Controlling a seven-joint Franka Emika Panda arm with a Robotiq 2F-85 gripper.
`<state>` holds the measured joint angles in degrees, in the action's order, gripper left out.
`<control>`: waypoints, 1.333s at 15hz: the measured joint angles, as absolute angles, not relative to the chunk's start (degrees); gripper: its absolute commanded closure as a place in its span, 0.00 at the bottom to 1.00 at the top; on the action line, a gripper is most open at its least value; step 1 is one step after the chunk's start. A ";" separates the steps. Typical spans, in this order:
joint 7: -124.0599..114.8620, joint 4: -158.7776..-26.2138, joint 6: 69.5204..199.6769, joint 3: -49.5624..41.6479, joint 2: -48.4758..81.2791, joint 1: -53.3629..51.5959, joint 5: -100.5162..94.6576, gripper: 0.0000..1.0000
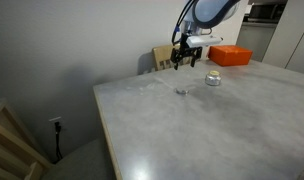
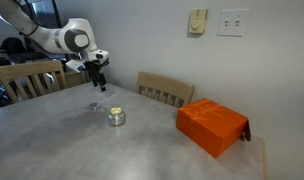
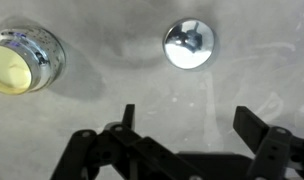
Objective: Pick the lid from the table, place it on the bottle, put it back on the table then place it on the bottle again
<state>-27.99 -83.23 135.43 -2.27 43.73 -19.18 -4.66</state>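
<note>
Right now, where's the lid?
The lid lies flat on the table, untouched, under the open gripper. In the wrist view the bottle stands apart to its left.

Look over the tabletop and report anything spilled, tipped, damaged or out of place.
Nothing stands out but some whitish smears on the table near the lid. The bottle stands upright, the lid lies flat on the table apart from it, and the orange box sits off by itself. No breakage shows. The open gripper hangs above the lid.
</note>
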 measured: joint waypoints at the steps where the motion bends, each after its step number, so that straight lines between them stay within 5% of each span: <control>1: -27.98 -83.47 136.03 -2.26 43.60 -19.17 -4.66 0.00; 20: -19.44 -69.84 126.60 1.19 56.64 -19.05 -4.27 0.00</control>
<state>-19.44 -69.84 126.60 1.19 56.64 -19.05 -4.27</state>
